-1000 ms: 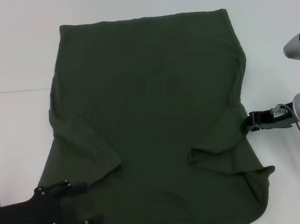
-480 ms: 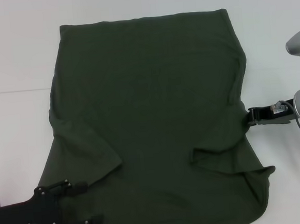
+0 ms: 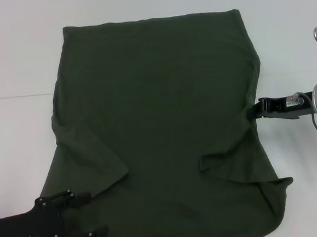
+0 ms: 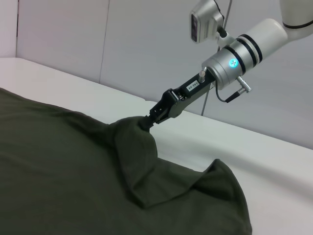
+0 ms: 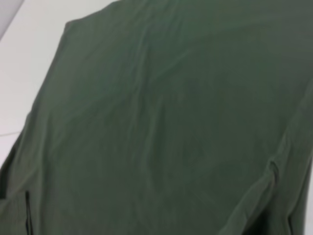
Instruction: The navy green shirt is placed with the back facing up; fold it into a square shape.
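Observation:
The navy green shirt (image 3: pixel 157 107) lies spread on the white table (image 3: pixel 11 64), both sleeves folded inward over the body. My right gripper (image 3: pixel 252 111) is at the shirt's right edge, shut on a pinch of fabric. In the left wrist view the right gripper (image 4: pixel 145 122) holds that fold a little above the table, and the shirt (image 4: pixel 58 166) rises toward it. My left gripper (image 3: pixel 98 214) is open at the shirt's near left corner, its fingers spread over the cloth. The right wrist view is filled by the shirt (image 5: pixel 171 122).
White table surrounds the shirt on the left, far side and right. A faint seam (image 3: pixel 14 97) runs across the table at the left. A curled corner of the hem (image 3: pixel 279 183) sticks out at the near right.
My right gripper has closed on the shirt's right edge and risen, drawing the pinched fabric up with it. The left gripper has barely shifted.

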You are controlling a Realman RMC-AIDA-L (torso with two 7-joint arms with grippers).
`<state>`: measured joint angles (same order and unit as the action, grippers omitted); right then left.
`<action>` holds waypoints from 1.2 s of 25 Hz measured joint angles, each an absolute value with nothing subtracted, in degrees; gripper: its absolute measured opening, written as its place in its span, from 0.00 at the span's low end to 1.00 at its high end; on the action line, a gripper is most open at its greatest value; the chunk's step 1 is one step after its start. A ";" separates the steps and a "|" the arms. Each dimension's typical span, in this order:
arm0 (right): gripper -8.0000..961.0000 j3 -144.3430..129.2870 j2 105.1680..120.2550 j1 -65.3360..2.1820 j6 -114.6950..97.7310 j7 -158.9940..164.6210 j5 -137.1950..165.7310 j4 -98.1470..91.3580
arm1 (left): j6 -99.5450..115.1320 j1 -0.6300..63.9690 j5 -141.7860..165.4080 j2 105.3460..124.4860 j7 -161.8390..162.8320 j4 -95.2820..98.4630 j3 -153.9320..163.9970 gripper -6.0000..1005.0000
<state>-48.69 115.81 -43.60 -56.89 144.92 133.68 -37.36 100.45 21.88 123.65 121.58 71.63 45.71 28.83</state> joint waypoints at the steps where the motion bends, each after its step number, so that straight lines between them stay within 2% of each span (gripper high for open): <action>1: 0.07 -48.69 115.83 -43.59 -56.80 144.84 133.18 -37.40 | 100.39 21.88 123.66 121.57 71.63 45.70 28.83 0.89; 8: 0.07 -48.69 116.42 -43.77 -54.34 144.14 130.20 -36.60 | 100.15 21.88 123.66 121.55 71.63 45.70 28.83 0.89; 23: 0.10 -48.89 119.48 -44.34 -46.95 142.56 125.17 -36.03 | 99.20 21.88 123.58 121.55 71.48 45.70 28.65 0.89; 30: 0.11 -49.44 119.70 -44.61 -43.72 140.56 122.16 -33.31 | 98.61 21.88 123.57 121.67 71.44 45.70 28.64 0.89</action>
<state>-49.44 119.70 -44.61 -43.72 140.56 122.16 -33.31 98.61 21.88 123.57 121.67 71.44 45.70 28.64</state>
